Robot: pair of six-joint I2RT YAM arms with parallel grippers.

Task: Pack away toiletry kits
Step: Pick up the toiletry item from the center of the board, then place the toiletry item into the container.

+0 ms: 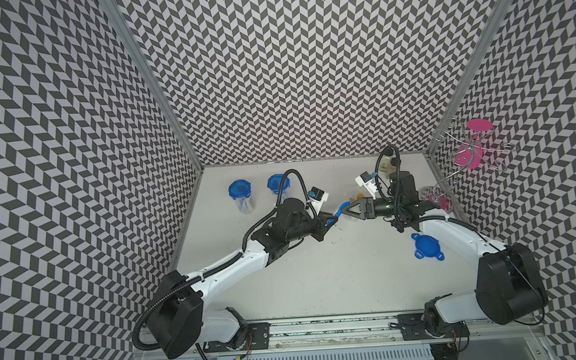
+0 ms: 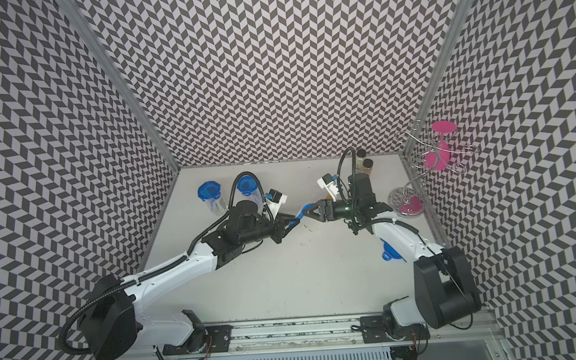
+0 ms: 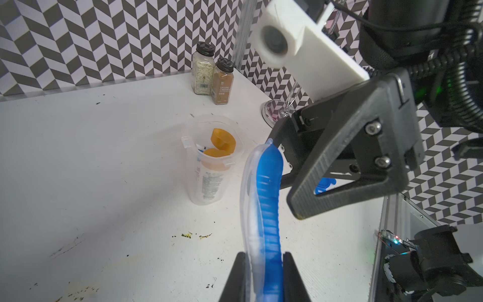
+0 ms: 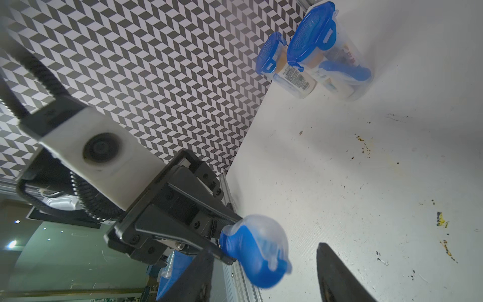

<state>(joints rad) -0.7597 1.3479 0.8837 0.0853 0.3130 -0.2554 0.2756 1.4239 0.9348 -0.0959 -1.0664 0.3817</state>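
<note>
Pinching the blue toothbrush, left fingers; right fingers apart.

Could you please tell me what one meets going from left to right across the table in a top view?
In a top view: lidded cup → second lidded cup → left gripper → toothbrush → right gripper → spice jars → loose lid → wire stand.

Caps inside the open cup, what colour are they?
Orange-gold caps; the left wrist view shows them best.
</note>
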